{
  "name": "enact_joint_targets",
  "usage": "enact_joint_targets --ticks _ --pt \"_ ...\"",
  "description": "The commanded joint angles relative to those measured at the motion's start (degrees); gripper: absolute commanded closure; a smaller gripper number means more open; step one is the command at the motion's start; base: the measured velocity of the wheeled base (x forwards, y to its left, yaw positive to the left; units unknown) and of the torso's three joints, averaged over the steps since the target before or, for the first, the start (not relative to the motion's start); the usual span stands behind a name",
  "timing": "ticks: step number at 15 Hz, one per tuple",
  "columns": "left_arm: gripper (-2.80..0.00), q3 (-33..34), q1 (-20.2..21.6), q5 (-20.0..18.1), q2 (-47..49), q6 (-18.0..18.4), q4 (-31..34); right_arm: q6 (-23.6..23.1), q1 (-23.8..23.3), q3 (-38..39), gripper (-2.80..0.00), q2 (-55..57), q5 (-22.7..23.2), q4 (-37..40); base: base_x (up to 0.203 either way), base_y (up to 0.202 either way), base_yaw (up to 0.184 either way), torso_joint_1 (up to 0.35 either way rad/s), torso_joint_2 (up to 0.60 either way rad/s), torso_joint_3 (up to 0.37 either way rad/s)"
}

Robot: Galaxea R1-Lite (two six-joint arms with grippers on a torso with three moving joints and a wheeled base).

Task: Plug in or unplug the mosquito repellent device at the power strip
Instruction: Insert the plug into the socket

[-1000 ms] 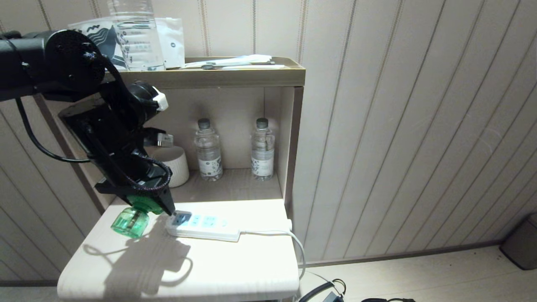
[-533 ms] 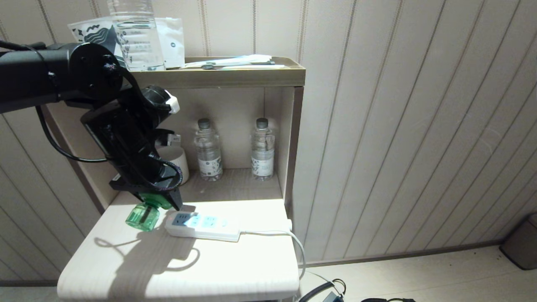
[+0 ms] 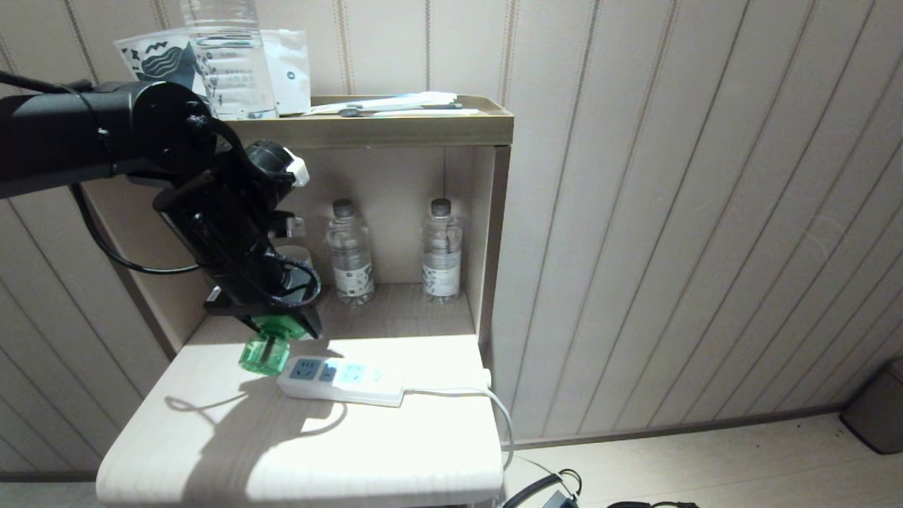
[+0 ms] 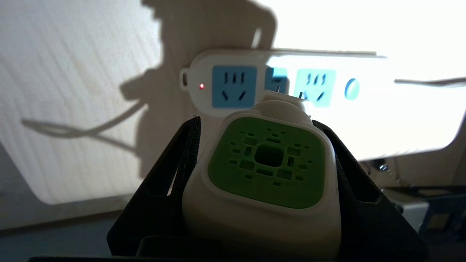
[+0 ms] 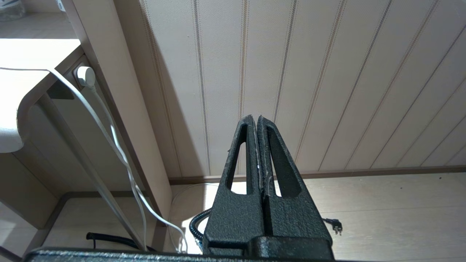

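My left gripper (image 3: 286, 330) is shut on the white head of the mosquito repellent device (image 3: 265, 351), whose green bottle hangs tilted just above the table by the left end of the power strip (image 3: 342, 377). In the left wrist view the black fingers (image 4: 184, 153) clamp both sides of the device (image 4: 267, 163), green vented face toward the camera. Beyond it lies the power strip (image 4: 233, 85) with pale-blue sockets and a red light. Two prongs show at the device's far end. My right gripper (image 5: 255, 118) is shut and empty, parked low by the wall.
Two water bottles (image 3: 350, 254) (image 3: 441, 250) stand in the open shelf behind the table (image 3: 395, 451), and a mug (image 3: 300, 255) is mostly hidden by my arm. The strip's white cord (image 3: 497, 409) drops over the table's right edge. A large bottle (image 3: 229, 56) stands on the shelf top.
My left arm has carried the device to the right and toward the shelf. The bottle now hangs right at the strip's left end, more upright than before.
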Motion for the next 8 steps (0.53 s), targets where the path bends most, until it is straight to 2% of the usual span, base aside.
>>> enact_joint_targets --ticks 1,8 --pt "0.0 0.0 0.4 -0.2 -0.5 -0.8 -0.7 0.0 0.0 0.0 0.0 0.0 0.0 0.0 0.0 0.0 0.0 0.0 0.0 0.0" --pt "0.0 0.9 1.6 -0.2 -0.7 -0.9 -1.2 0.0 0.0 0.0 0.0 0.0 0.0 0.0 0.0 0.0 0.0 0.0 0.0 0.0"
